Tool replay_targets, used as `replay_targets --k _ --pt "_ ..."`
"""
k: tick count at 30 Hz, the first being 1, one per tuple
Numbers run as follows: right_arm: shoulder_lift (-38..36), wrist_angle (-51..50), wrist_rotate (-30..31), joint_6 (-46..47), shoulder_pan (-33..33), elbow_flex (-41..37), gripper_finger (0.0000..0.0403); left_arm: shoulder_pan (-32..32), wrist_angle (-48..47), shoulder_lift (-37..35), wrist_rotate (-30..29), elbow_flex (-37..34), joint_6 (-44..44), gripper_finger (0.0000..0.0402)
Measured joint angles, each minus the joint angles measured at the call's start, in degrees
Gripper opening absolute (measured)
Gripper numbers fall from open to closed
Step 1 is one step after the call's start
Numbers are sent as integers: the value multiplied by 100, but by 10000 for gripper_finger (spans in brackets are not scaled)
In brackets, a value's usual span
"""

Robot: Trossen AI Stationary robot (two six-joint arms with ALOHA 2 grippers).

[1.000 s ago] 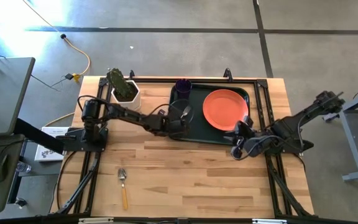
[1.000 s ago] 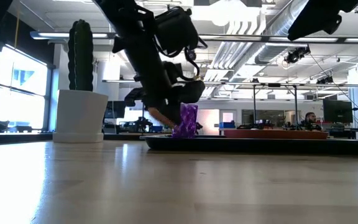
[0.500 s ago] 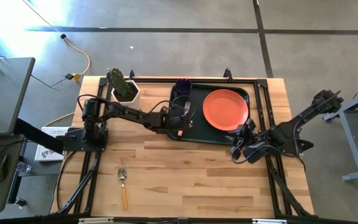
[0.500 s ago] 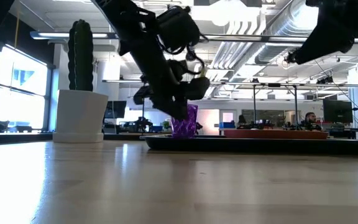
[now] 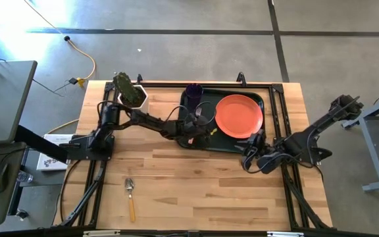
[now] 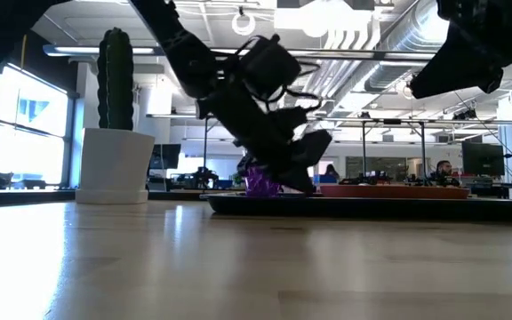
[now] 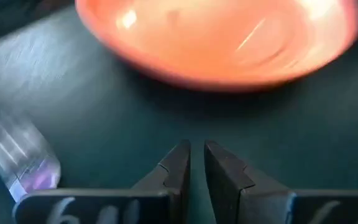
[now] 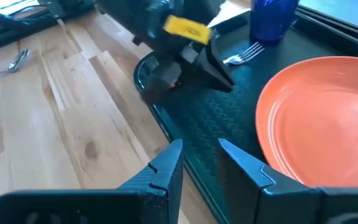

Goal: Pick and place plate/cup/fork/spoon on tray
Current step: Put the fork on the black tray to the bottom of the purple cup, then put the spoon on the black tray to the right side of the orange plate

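The dark green tray (image 5: 209, 99) holds the orange-red plate (image 5: 239, 115) and the purple cup (image 5: 194, 91) at its far left corner. The fork (image 5: 199, 113) lies on the tray beside the cup, its tines (image 8: 244, 53) toward the cup and its handle hidden under my left arm. My left gripper (image 7: 196, 152) hovers low over the tray between fork and plate, empty, with only a narrow gap between its fingers. My right gripper (image 8: 197, 155) is open and empty over the tray's near rim. The spoon (image 5: 130, 194) lies on the table near the front left.
A white pot with a green cactus (image 5: 131, 95) stands at the table's far left, beside the tray. Bare wood table lies between the spoon and the tray (image 8: 229, 143). Black frame rails run along the table's edges.
My left gripper has gone down and toward the plate, tipping forward. The fork, which hung under its fingers a second ago, now lies on the tray beside the cup. My right arm has come down a little by the tray's near rim.
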Motion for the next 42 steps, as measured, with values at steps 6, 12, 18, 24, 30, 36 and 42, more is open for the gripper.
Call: replay_targets --k 6,12,18,24,30,36,42 --pt "-2 13 8 -12 22 0 89 163 -516 -15 -535 -32 -255 23" --pt "-2 4 11 -16 22 0 89 309 -1098 -13 -582 -37 -475 21" --pt "-2 0 11 -46 22 0 89 343 -1367 -44 -609 -20 -456 21" --pt "-2 -89 52 -22 22 0 89 338 -1727 -182 -555 -30 -350 21" --pt "0 -107 111 -5 22 2 89 338 -2211 -465 -855 -48 -75 21" --pt "0 -107 225 -4 22 4 89 165 -2285 -946 -905 -43 203 21" --pt "247 -73 205 164 22 9 89 -519 -3282 -1546 -1648 -35 -174 21"
